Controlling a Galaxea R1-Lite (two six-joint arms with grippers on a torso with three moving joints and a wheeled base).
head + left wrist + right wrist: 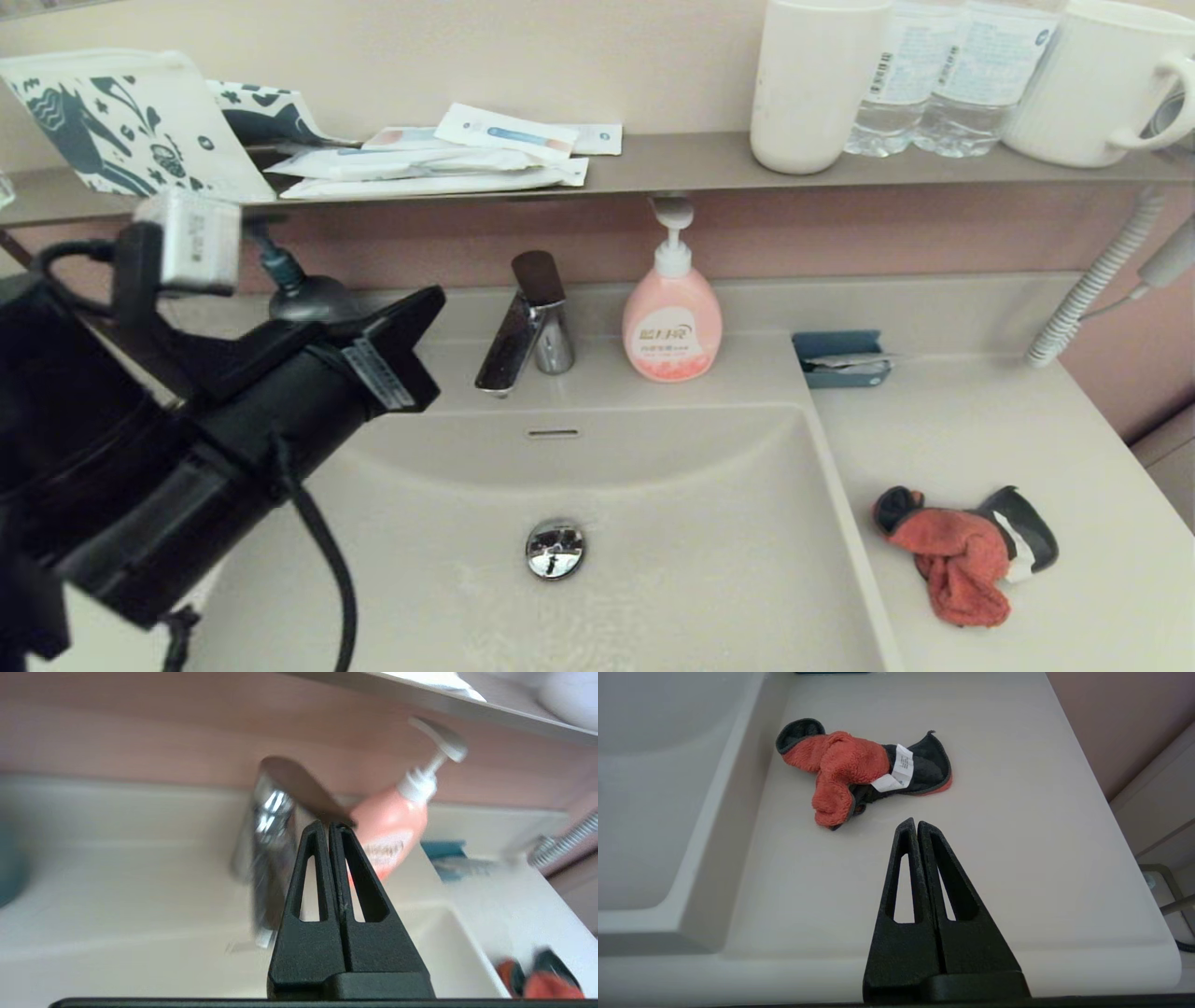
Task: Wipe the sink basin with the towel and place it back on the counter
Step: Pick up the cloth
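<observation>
My left gripper [328,826] has its two black fingers pressed flat together with nothing between them, and it hangs above the left part of the sink basin [653,485], its tips pointing toward the chrome faucet [523,327] and the pink soap bottle [672,317] behind the bowl. My right gripper [916,823] is pressed together just the same, empty, held over the near part of the counter [1017,858] to the right of the basin. Just beyond its tips, and clear of them, lies the towel [845,765]: a small crumpled cloth, fuzzy red-orange on one face and dark grey on the other, bunched so that the orange lump folds over the grey, with a rounded grey flap edged in orange spread flat at one end and a white care label [901,767] sticking out across it. It rests wholly on the counter, near the basin's right rim but not touching it. The bowl is beige with rounded corners, a round chrome drain plug [555,549] at its bottom and a small overflow slot [553,433] in the back wall.
</observation>
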